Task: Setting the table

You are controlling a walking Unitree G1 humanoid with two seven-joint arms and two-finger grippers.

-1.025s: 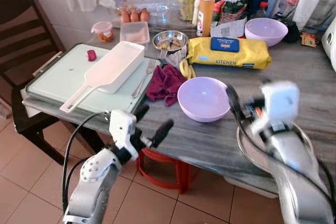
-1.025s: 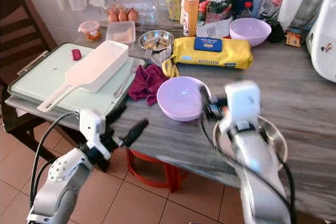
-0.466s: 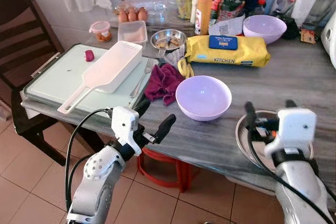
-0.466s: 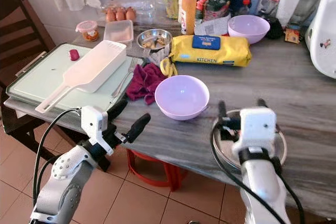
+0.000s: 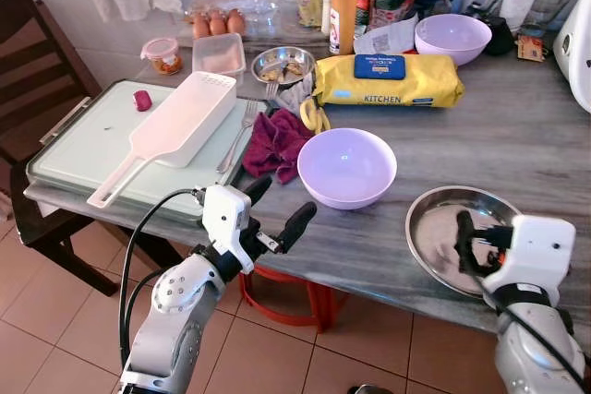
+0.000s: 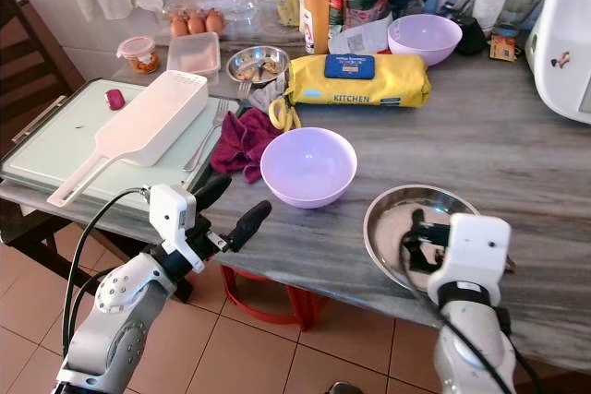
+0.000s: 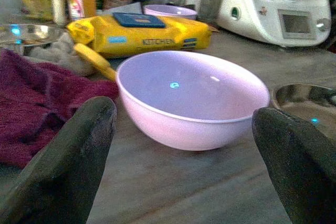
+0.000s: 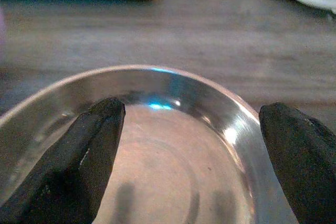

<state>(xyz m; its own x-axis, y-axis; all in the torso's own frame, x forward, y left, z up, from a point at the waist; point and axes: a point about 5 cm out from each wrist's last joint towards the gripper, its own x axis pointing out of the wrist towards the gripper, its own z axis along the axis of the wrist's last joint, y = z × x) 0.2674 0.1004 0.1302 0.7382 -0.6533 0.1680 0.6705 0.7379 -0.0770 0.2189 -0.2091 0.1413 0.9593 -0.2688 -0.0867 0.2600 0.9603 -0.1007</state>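
Observation:
A lilac bowl (image 5: pixel 347 166) stands on the grey table (image 5: pixel 517 145) near its front edge. Right of it lies a shallow steel plate (image 5: pixel 441 220). My left gripper (image 5: pixel 280 202) is open at the table's front edge, a short way left of the bowl and pointing at it. In the left wrist view the bowl (image 7: pixel 194 98) sits ahead between the fingers, apart from them. My right gripper (image 5: pixel 482 239) is open low over the steel plate's near side. The right wrist view has the plate's rim (image 8: pixel 168 77) curving between the two fingers.
A pale green board (image 5: pixel 102 140) carries a white scoop (image 5: pixel 180 122) and a fork (image 5: pixel 238 131). A maroon cloth (image 5: pixel 279 140) lies beside the bowl. A yellow wipes pack (image 5: pixel 388 80), a second lilac bowl (image 5: pixel 452 37), bottles and eggs crowd the back. A white appliance (image 6: pixel 563 34) stands right, a dark chair (image 5: pixel 37 89) left.
My right gripper has come down and back from beside the lilac bowl to just over the steel plate. The left gripper has edged slightly toward the bowl. The camera has shifted.

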